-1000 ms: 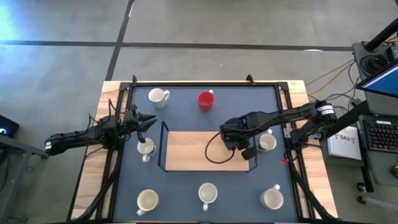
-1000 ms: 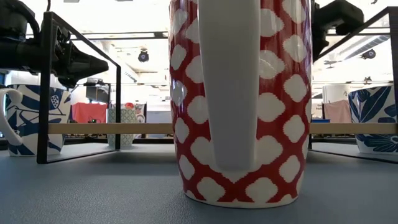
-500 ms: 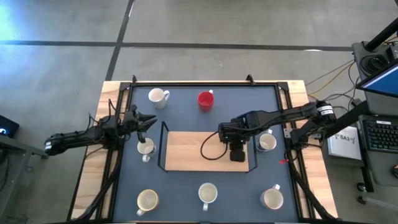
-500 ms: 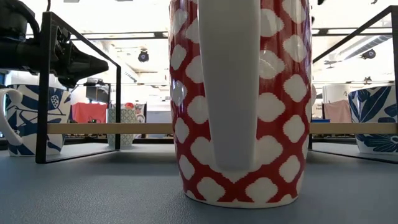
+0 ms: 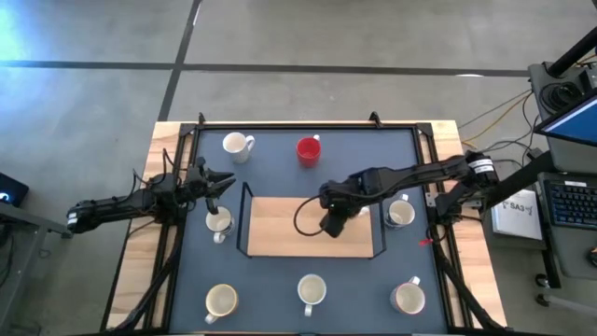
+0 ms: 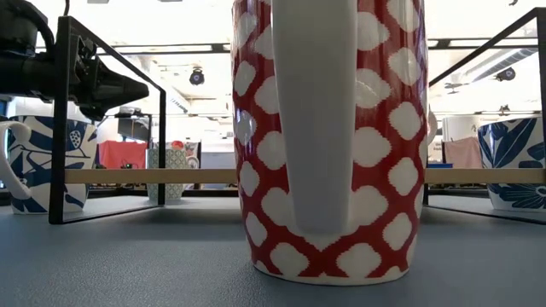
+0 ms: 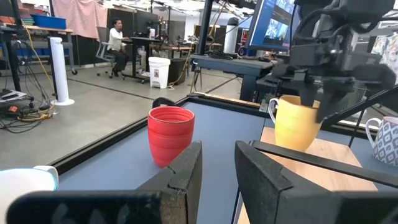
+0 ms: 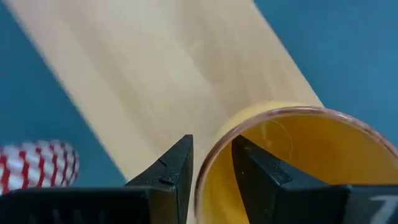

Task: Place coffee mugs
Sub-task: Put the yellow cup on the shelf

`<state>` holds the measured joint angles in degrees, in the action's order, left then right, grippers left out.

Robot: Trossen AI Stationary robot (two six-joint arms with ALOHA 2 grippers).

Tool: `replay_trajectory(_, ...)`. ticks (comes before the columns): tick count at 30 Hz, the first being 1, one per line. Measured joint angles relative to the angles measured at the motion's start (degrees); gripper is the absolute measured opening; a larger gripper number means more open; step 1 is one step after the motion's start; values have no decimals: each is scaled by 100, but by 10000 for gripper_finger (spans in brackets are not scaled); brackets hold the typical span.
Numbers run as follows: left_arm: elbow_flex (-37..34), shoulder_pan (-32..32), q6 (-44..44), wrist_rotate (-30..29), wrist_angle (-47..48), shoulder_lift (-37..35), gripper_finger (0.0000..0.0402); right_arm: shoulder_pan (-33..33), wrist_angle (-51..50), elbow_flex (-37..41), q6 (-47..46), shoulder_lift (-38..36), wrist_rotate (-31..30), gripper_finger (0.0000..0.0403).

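Now the right gripper [image 8: 211, 165] sits at frame centre of the high view over the light wooden board [image 5: 280, 229], its fingers [image 8: 168, 168] still parted across the rim of the yellow-orange ceramic mug [image 8: 298, 162], one inside, one outside. Left gripper [image 7: 217, 171] hovers at mid-left above a white mug [image 5: 218, 222], fingers slightly parted and holding nothing, while the red ribbed mug [image 5: 308, 149] stands upper centre on the blue-grey table [image 5: 280, 168], other white mugs [image 5: 311, 290] along the bottom edge.
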<state>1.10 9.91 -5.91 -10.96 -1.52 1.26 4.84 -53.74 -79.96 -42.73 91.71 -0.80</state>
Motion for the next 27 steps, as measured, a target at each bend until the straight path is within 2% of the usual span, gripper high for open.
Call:
replay_trajectory(5, 0, 0, 0, 0, 0, 0, 78, 0, 68, -11, -749, 213, -360, 100)
replay_trajectory(10, 0, 0, 0, 0, -2, 0, 78, 0, 70, -26, -696, 385, -395, 95)
replay_trajectory(13, 0, -2, 2, 0, -2, 0, 78, 0, 29, -26, -644, 456, -212, 72)
replay_trajectory(18, 0, -1, 0, 0, -1, 0, 78, 0, -35, -39, 9, 457, 197, 20)
replay_trajectory(27, 0, -2, 2, 0, -2, 0, 78, -7, -651, -33, 1452, 298, 613, 18)
